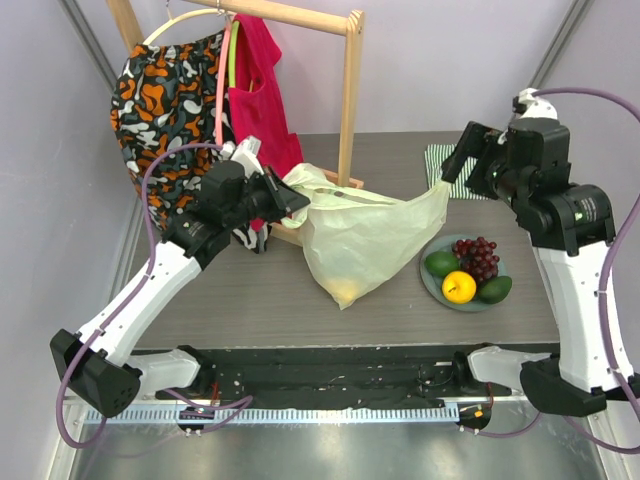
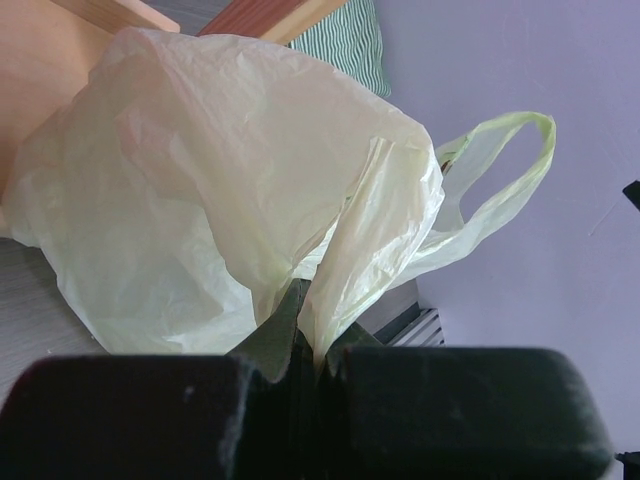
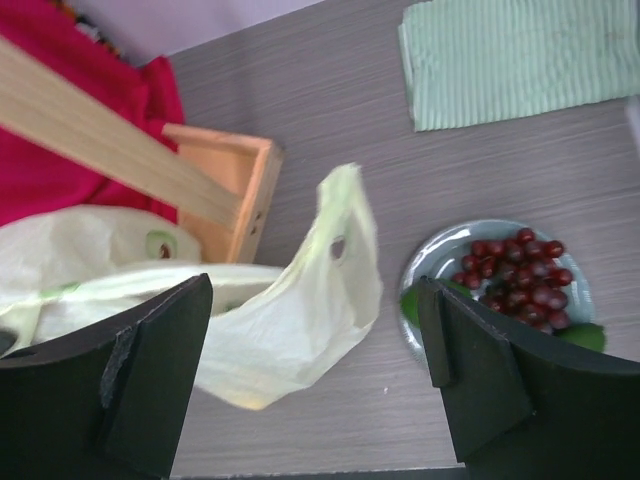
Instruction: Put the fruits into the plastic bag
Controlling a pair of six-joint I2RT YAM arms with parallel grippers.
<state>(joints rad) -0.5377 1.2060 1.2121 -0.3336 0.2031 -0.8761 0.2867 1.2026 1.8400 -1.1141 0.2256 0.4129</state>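
From above, the left arm leans in from 7 o'clock with its elbow bent, and the left gripper (image 1: 290,196) meets the plastic bag (image 1: 372,236) at the bag's 9 o'clock rim. The right arm stands tall. Its wrist is bent toward 9 o'clock, putting the right gripper (image 1: 455,166) at the bag's 2 o'clock corner. A yellow fruit (image 1: 345,290) shows through the bag's 6 o'clock end. At the bag's 4 o'clock, a grey plate (image 1: 430,282) carries a grape bunch (image 1: 478,258), avocados (image 1: 440,264) and a citrus (image 1: 459,287).

At the left wrist, the left gripper (image 2: 305,350) is pinched shut on the bag's (image 2: 250,180) film. A loop handle (image 2: 512,190) hangs free at 3 o'clock.

At the right wrist, the right gripper (image 3: 315,385) has its jaws spread wide. A bag (image 3: 325,290) flap hangs between them, touching neither.
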